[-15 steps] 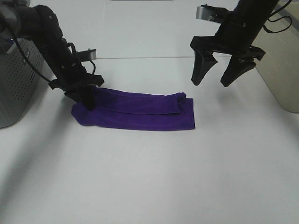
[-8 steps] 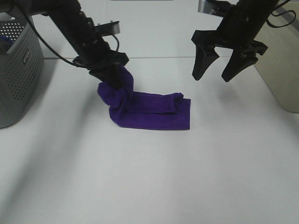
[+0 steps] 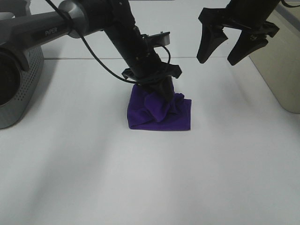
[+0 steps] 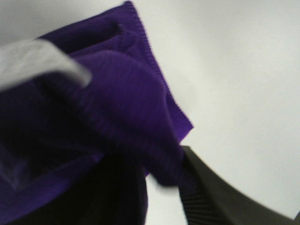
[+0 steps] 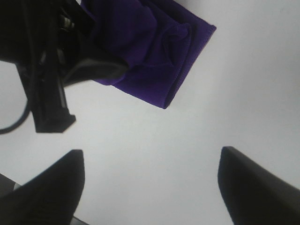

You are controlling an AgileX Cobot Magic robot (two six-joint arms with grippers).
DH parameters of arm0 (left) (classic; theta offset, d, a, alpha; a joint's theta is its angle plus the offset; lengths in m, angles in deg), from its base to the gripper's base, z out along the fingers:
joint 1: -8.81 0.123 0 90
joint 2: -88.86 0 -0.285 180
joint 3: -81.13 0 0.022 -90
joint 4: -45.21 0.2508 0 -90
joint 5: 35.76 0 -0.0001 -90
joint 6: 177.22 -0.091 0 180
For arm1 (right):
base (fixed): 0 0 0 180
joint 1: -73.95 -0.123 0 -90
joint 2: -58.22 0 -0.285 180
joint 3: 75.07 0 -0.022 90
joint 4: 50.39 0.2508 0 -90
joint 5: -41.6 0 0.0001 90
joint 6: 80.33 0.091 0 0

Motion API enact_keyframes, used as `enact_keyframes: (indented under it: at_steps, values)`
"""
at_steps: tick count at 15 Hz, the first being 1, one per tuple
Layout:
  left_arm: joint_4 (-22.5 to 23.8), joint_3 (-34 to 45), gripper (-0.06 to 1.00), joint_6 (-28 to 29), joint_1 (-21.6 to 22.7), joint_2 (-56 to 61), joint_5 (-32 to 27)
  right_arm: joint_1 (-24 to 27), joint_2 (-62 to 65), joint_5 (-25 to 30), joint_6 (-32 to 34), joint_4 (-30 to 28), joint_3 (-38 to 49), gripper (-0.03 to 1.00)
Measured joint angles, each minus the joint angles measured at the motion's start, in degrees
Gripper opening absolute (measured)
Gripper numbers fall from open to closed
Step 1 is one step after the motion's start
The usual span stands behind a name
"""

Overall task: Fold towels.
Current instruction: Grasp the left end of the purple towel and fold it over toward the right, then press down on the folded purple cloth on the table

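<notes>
The purple towel (image 3: 161,117) lies on the white table as a short, doubled-over bundle, its left end carried over onto its right end. My left gripper (image 3: 163,91) stands right over that bundle, shut on a bunched fold of the towel. The left wrist view shows the towel (image 4: 122,93) draped between the fingers of the left gripper (image 4: 133,115). My right gripper (image 3: 216,60) hangs open above and to the right of the towel, holding nothing. Its wrist view shows the towel (image 5: 154,47) well beyond the tips of the right gripper (image 5: 151,152).
A grey perforated basket (image 3: 18,93) stands at the left edge of the table. A beige block (image 3: 281,70) sits at the right edge. Bare white table surface (image 3: 150,178) stretches in front of the towel.
My left gripper swept from the far left across to the right, dragging the towel's left end up and over onto the right end. The right gripper rose slightly and stayed open.
</notes>
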Motion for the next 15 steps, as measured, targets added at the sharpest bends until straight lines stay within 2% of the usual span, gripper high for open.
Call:
enact_keyframes:
  at_steps: [2, 3, 5, 7, 9, 12, 13, 15]
  values:
    - [-3.72, 0.00, 0.57, -0.69, -1.20, -0.06, 1.95, 0.00, 1.20, 0.00, 0.00, 0.00, 0.00, 0.77]
    - [-7.22, 0.00, 0.62, -2.12, -1.66, -0.06, 2.98, 0.00, 1.78, 0.06, 0.00, 0.00, 0.00, 0.77]
    - [-12.26, 0.00, 0.65, -5.33, -1.66, -0.06, 4.01, 0.00, 2.86, 0.06, 0.00, 0.00, 0.00, 0.77]
    - [-13.24, 0.00, 0.66, -7.91, -0.69, 0.63, 3.84, 0.00, 4.30, 0.06, 0.00, -0.06, 0.00, 0.77]
    - [-10.08, 0.00, 0.66, -8.59, 1.43, 2.69, 1.72, 0.00, 4.53, 0.06, 0.00, -0.06, 0.00, 0.77]
    - [1.89, 0.00, 0.66, -4.24, 7.05, 6.47, -0.34, 0.00, 4.41, 0.06, -1.72, 0.52, 0.00, 0.77]
    - [4.98, 0.00, 0.66, -2.35, 9.05, 7.51, -0.74, 0.00, 3.84, 0.06, -3.90, 1.83, 0.00, 0.77]
    - [9.74, 0.00, 0.66, 1.26, 12.78, 9.63, -0.92, 0.00, 0.57, -1.83, -10.08, 8.65, 0.00, 0.76]
